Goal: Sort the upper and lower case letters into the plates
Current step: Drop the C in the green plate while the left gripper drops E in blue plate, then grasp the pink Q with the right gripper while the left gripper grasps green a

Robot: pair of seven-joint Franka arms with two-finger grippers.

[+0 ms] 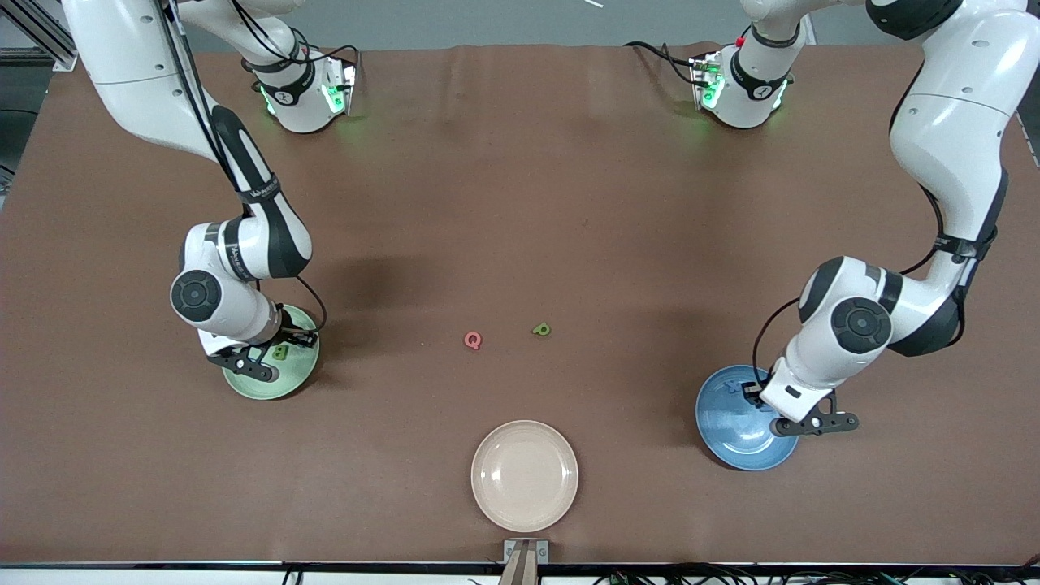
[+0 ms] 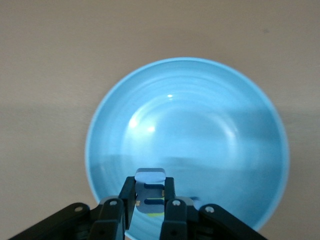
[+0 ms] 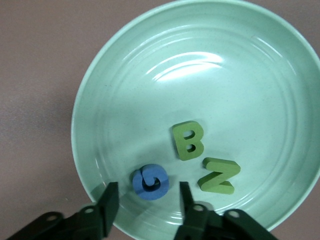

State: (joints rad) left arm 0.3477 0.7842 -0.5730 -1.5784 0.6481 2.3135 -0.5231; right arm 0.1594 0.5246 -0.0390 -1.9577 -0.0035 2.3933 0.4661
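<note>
Left gripper [image 2: 150,200]: over blue plate [image 2: 200,115], fingers [image 2: 172,207] clenched on a pale blue letter [image 2: 150,187].
Right gripper [image 3: 146,202]: over green plate [image 3: 150,75], fingers [image 3: 107,202] released; blue G [image 3: 150,182] lies between them, green B [image 3: 188,140] and green Z [image 3: 219,175] just past the tips.
Table [image 1: 520,203]: pink Q [image 1: 473,340], green letter [image 1: 541,329], cream plate [image 1: 524,475].

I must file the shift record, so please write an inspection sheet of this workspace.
Surface: brown table, bare between items.
Job's things: mint green round plate holds green B, green Z, blue G; blue round plate holds a partly hidden green letter; pink Q and small green letter on table.
Clutter: beige round plate.
Hands: right hand open over G; left hand shut on pale blue letter.
Cables: along arms.
Surroundings: grey floor, metal frame parts.
</note>
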